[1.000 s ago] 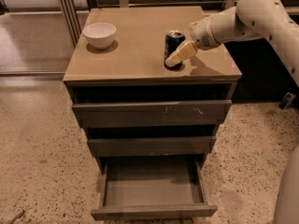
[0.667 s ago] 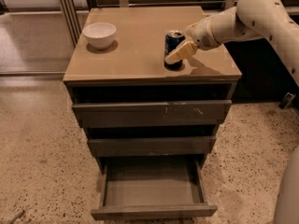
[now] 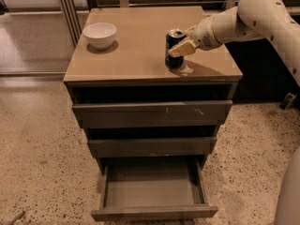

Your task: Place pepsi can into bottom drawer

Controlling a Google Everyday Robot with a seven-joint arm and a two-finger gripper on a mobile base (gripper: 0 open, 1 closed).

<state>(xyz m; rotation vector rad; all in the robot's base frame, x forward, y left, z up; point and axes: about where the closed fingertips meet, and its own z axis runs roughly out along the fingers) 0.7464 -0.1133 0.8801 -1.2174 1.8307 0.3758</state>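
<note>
The pepsi can [image 3: 174,50] is dark blue with a silver top and stands upright at the right middle of the cabinet top [image 3: 140,50]. My gripper [image 3: 182,45] reaches in from the right and its fingers are closing around the can's upper half; one tan finger [image 3: 180,48] lies across the can's front. The bottom drawer [image 3: 153,189] is pulled out wide open below, and its tray holds nothing. The two drawers above it are pulled out only slightly.
A white bowl [image 3: 100,34] sits at the cabinet top's back left. My white arm [image 3: 253,18] spans the right side above the cabinet. Speckled floor lies around the cabinet, with a metal frame and glass panel at the back left.
The gripper has partly closed around the can. The drawers and bowl have not moved.
</note>
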